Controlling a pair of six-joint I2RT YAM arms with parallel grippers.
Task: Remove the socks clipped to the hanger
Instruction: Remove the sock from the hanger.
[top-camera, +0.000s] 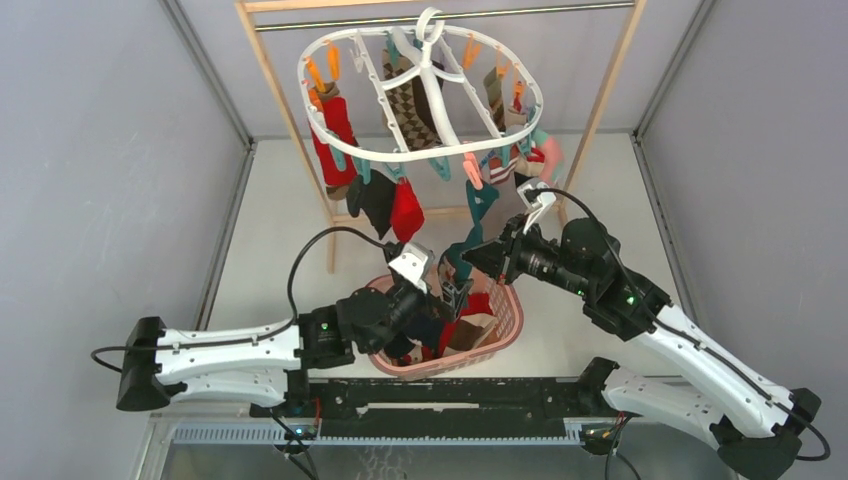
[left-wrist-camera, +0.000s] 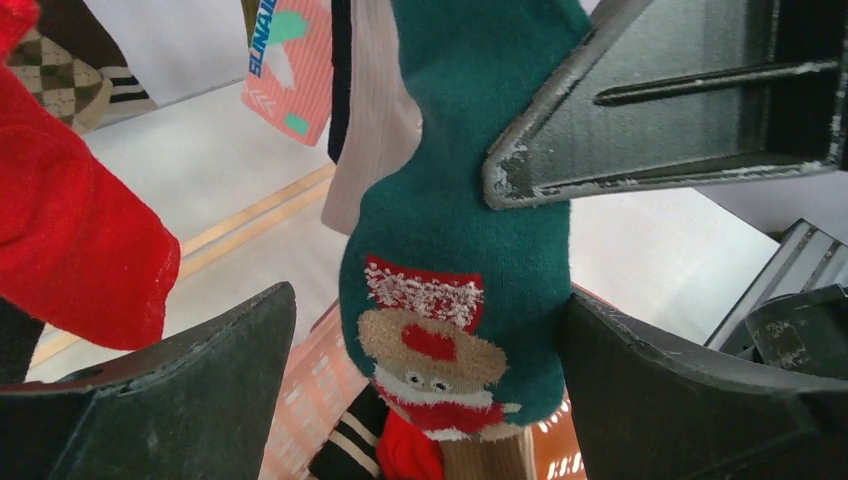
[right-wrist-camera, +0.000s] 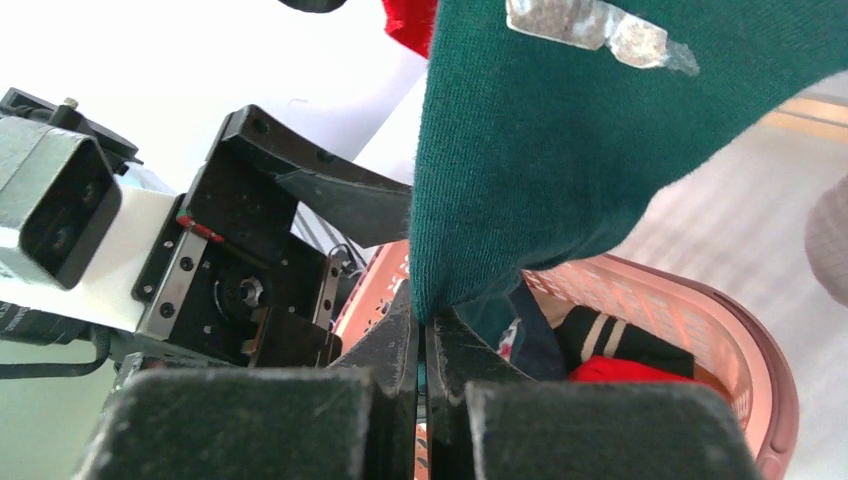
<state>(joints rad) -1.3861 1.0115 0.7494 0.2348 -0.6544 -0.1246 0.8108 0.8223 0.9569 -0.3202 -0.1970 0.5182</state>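
Two claws meet at a teal sock (top-camera: 478, 215) hanging from the hanger (top-camera: 400, 157) over the basket (top-camera: 505, 330) in the top view, right claw (top-camera: 470, 258) close beside left claw (top-camera: 447, 292). At the left wrist, the left claw (left-wrist-camera: 430, 340) stands wide around the sock's reindeer toe; a pink tag (left-wrist-camera: 288, 60) behind reads "SUNAL", the rest cut off. At the right wrist, the right claw (right-wrist-camera: 425, 345) pinches only the sock's edge, so a steady downward pull, not a jerk, looks wisest.

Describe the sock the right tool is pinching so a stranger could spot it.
Under the white oval hanger, above the pink basket, a dark green sock hangs, pinched by the right tool. Unlike the plain red sock beside it, it shows a reindeer face with a red nose.
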